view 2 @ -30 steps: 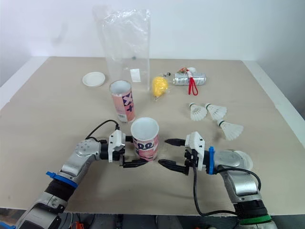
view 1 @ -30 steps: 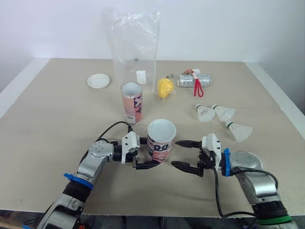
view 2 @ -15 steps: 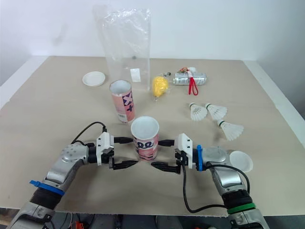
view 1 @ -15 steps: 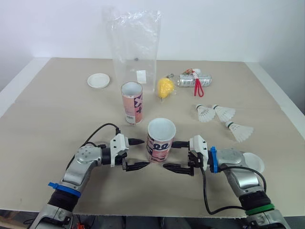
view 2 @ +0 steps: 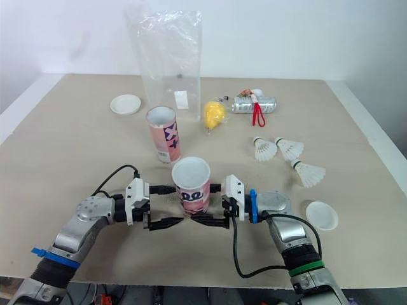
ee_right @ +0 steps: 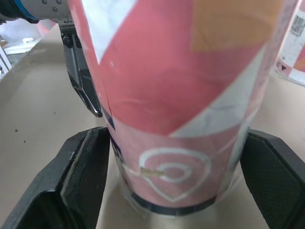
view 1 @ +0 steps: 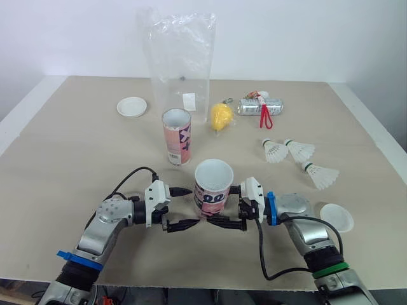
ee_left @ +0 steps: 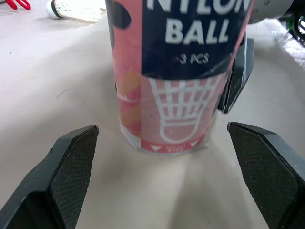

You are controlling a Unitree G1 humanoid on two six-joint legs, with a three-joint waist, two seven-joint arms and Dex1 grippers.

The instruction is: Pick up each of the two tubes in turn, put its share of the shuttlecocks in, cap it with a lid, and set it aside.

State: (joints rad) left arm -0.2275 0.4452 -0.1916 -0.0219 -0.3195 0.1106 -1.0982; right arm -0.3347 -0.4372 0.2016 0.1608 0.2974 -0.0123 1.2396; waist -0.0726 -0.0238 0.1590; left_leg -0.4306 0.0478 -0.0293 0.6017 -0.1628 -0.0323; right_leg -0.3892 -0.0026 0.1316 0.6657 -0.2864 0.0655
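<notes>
Now | tube (ee_left: 181, 71): "NYLON BALL" | left gripper (view 1: 194, 206) wide | right gripper (view 1: 220, 206) wide, straddling it

Both eye views looked forward and down from above the near edge of the counter (view 1: 63, 159). Set slightly apart, they shared nearly its whole top, from the near tube (view 1: 213, 189) to the back wall (view 1: 286, 32). The left wrist view sat low over the counter, looking level along the left jaws at that tube's base from very close. The right wrist view faced it from the opposite side along the right jaws, so each caught the other's jaws beyond the tube.
</notes>
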